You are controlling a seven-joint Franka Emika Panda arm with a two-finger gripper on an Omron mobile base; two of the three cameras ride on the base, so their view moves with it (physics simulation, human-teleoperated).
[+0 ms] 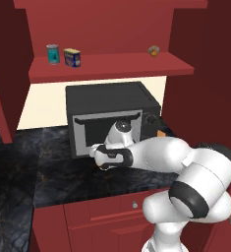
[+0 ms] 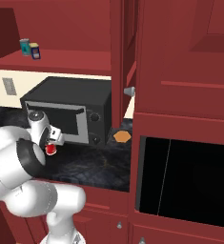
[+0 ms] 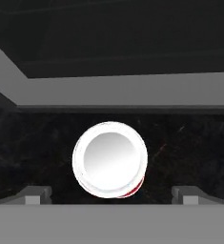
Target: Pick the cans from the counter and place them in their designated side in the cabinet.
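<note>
A: Claw state?
B: Two-finger gripper point(image 3: 111, 194) spread wide, pointing down over the small red can with white lid point(image 3: 110, 159); a finger on each side, neither touching.
A: Can location?
B: Upright on the black veined counter point(image 2: 92, 167), just before the black-and-grey microwave point(image 2: 68, 108). Navy-blue can with yellow label point(image 1: 72, 57) stands on the dark red cabinet shelf point(image 1: 112, 66), beside a teal can point(image 1: 52, 53).

In the hand view you see the small red can with white lid point(image 3: 110, 159) directly below the gripper point(image 3: 111, 194) almost from the top, so only a sliver of its red side shows. In the left base view the white arm covers this can. The finger tips point(image 3: 36, 194) show at the hand view's lower left and lower right. The tiny tan-orange roundish object point(image 1: 153, 49), far above the gripper, is too small to identify.
</note>
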